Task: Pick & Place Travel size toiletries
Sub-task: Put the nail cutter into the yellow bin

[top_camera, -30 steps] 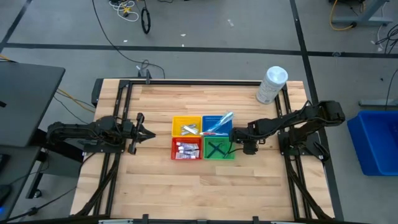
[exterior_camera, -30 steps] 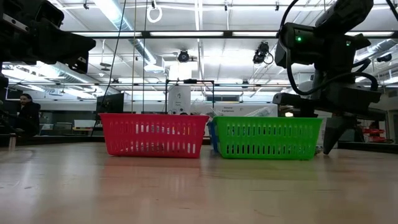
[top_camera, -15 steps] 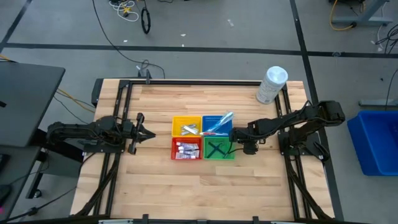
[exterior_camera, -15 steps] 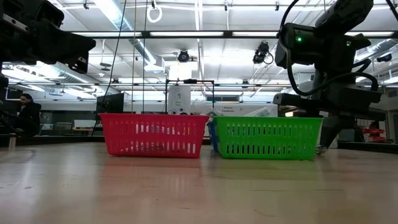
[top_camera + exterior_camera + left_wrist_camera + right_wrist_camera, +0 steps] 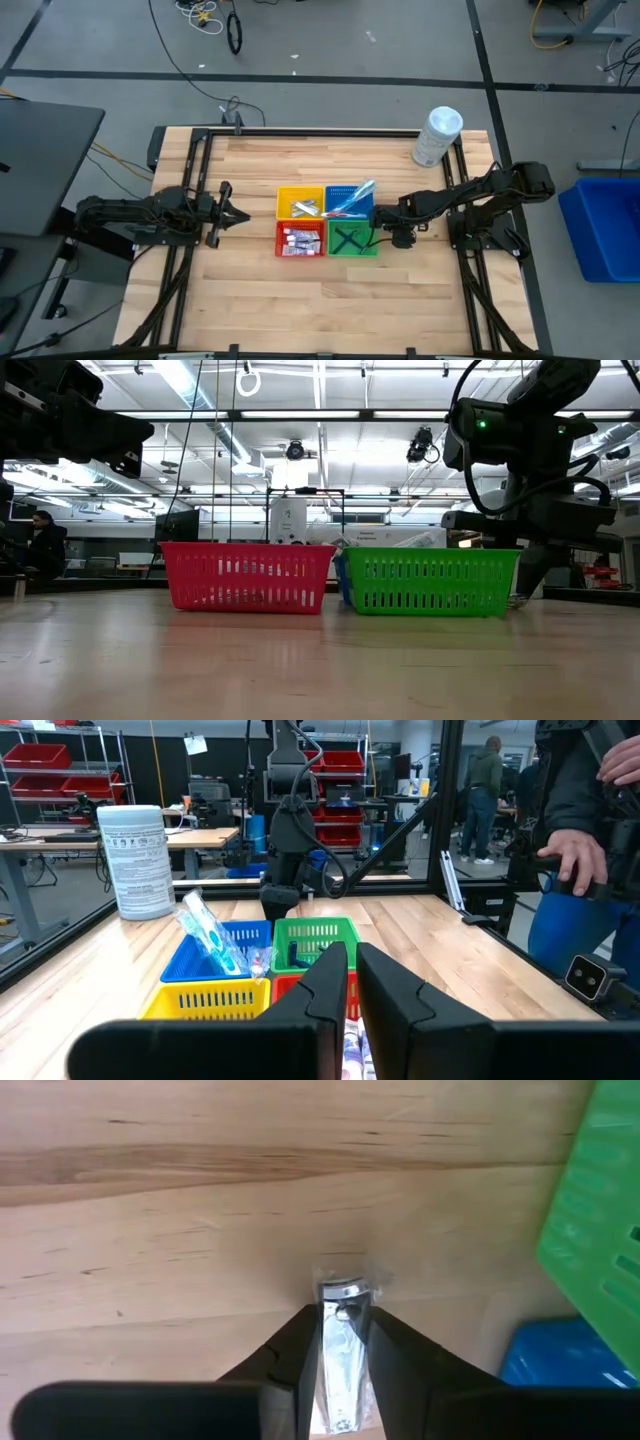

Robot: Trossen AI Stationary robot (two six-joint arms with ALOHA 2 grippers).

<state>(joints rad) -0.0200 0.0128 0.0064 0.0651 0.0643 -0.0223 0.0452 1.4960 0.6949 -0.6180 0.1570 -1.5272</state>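
A small silvery packet [image 5: 342,1302] lies flat on the wooden table just right of the green basket [image 5: 352,253]. My right gripper [image 5: 396,238] stands over it, pointing down, and is shut on it. The green basket holds dark razors [image 5: 350,239]. Clear toothbrushes [image 5: 356,193] are in the blue basket [image 5: 331,190], white tubes [image 5: 299,238] in the red basket [image 5: 279,238], and silvery packets [image 5: 305,208] in the yellow basket [image 5: 281,203]. My left gripper [image 5: 243,213] waits left of the baskets, shut and holding nothing. My right gripper [image 5: 342,1312] pinches the silvery packet between its two fingers [image 5: 303,1348], which come from above and lie along its long sides. The packet's free end [image 5: 343,1283] sticks out past the fingertips. The packet rests on the table.
The four baskets sit as a tight square at the table's middle. A large white cylindrical container [image 5: 437,135] stands at the far right corner. Bare wood lies near and to the left. A dark frame [image 5: 470,250] edges the table. A person [image 5: 585,830] stands beyond the right edge.
In the low view, the one finger of my right gripper that shows has moved in toward the green basket, then kept still for the last half second. The baskets and my left arm have stayed put.
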